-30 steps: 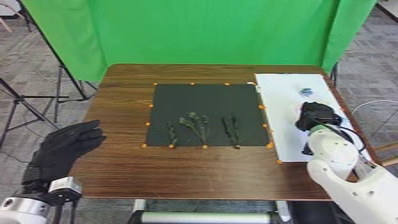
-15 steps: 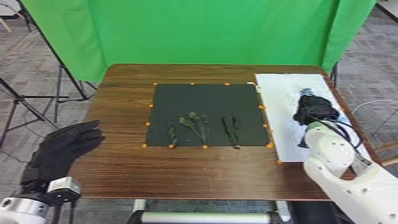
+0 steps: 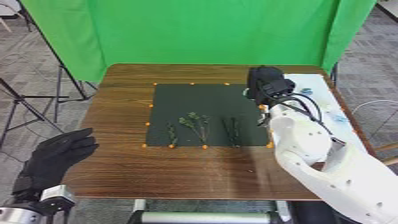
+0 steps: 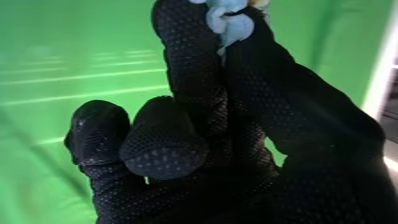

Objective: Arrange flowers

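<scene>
1. Left hand (image 3: 53,157) hangs by the table (image 3: 111,165), fingers relaxed.
2. Green sprigs (image 3: 193,118) lie on the black mat (image 3: 185,97).
3. Right hand (image 3: 266,82), at the mat's far right corner, pinches what's probably a pale blue flower (image 4: 236,27).
4. Blue pieces (image 3: 306,91) lie on white sheet (image 3: 306,80).

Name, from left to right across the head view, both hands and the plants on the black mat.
Left hand, short leafy sprig, branching green stem, dark thin stems, right hand.
</scene>
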Robot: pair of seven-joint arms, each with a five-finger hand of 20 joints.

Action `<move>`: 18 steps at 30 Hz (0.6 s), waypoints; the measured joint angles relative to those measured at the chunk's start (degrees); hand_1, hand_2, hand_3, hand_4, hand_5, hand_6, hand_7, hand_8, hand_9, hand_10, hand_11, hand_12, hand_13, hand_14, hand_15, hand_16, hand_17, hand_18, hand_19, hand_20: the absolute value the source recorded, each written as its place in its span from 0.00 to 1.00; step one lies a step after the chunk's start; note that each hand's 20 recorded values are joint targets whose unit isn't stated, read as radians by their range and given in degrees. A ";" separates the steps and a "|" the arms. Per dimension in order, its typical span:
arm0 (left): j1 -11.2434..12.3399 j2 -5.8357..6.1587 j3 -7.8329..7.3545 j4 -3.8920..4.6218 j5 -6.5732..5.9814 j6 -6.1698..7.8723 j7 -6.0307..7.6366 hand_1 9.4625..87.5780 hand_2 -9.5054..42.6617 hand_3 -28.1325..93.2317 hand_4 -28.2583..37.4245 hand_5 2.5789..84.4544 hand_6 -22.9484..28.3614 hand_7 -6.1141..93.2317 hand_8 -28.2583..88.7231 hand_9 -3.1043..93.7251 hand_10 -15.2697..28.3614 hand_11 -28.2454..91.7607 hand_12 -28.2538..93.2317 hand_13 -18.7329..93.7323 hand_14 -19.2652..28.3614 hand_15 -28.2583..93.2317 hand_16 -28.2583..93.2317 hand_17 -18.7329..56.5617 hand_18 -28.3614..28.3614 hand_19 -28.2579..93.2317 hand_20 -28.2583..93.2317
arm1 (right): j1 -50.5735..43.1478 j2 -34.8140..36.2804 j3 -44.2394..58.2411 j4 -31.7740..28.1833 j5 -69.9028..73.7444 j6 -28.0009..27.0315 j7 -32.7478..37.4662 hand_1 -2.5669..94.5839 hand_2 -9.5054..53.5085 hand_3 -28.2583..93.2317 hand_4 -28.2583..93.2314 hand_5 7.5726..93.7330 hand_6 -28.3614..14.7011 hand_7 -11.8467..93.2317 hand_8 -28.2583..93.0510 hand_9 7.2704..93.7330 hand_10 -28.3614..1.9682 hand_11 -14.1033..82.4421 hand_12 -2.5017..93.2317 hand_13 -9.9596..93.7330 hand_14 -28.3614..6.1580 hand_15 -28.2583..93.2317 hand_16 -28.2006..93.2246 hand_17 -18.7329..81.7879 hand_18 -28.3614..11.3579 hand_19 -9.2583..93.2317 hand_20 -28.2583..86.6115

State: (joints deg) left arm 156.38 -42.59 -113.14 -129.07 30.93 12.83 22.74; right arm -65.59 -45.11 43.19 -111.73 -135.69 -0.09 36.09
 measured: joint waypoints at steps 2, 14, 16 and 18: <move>0.42 -0.09 -0.34 0.00 -0.07 0.03 0.05 0.23 0.26 0.91 0.19 0.53 0.70 0.25 0.15 0.45 0.87 0.54 0.32 0.41 1.00 0.76 0.12 0.13 0.90 0.72 0.32 | 2.48 -2.10 -2.81 0.12 0.01 0.33 -1.71 0.59 0.01 0.85 0.00 0.87 0.65 0.30 0.28 0.96 0.63 0.36 0.34 0.88 0.72 0.87 0.42 0.70 0.23 1.00 0.54; -1.97 -0.49 0.55 1.30 0.11 -0.29 -1.30 0.23 0.26 0.91 0.19 0.53 0.70 0.25 0.15 0.45 0.87 0.54 0.32 0.41 1.00 0.76 0.12 0.13 0.90 0.72 0.32 | 9.74 -19.45 -15.25 8.82 -4.48 2.72 -9.61 0.58 0.01 0.86 0.00 0.87 0.66 0.30 0.28 0.96 0.64 0.36 0.35 0.88 0.72 0.87 0.42 0.70 0.23 1.00 0.54; -3.23 -0.58 1.22 1.79 0.22 -0.60 -1.93 0.23 0.26 0.91 0.19 0.53 0.70 0.26 0.15 0.45 0.87 0.54 0.32 0.41 1.00 0.76 0.12 0.13 0.90 0.72 0.32 | 8.78 -22.39 -14.92 10.33 -5.38 2.51 -10.34 0.58 0.01 0.86 0.00 0.87 0.66 0.30 0.28 0.96 0.64 0.36 0.35 0.87 0.72 0.87 0.42 0.70 0.23 1.00 0.54; -4.74 -0.72 1.97 2.30 0.46 -1.01 -2.74 0.23 0.26 0.91 0.19 0.53 0.70 0.26 0.15 0.45 0.87 0.54 0.32 0.41 1.00 0.76 0.12 0.13 0.90 0.72 0.32 | 7.56 -24.93 -14.74 11.43 -5.77 2.49 -10.64 0.58 0.01 0.86 0.00 0.87 0.66 0.30 0.28 0.96 0.64 0.36 0.35 0.87 0.72 0.87 0.42 0.70 0.23 1.00 0.54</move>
State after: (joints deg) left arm 151.64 -43.31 -111.17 -126.78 31.40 11.82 20.01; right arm -58.03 -70.04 28.45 -100.30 -141.46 2.40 25.45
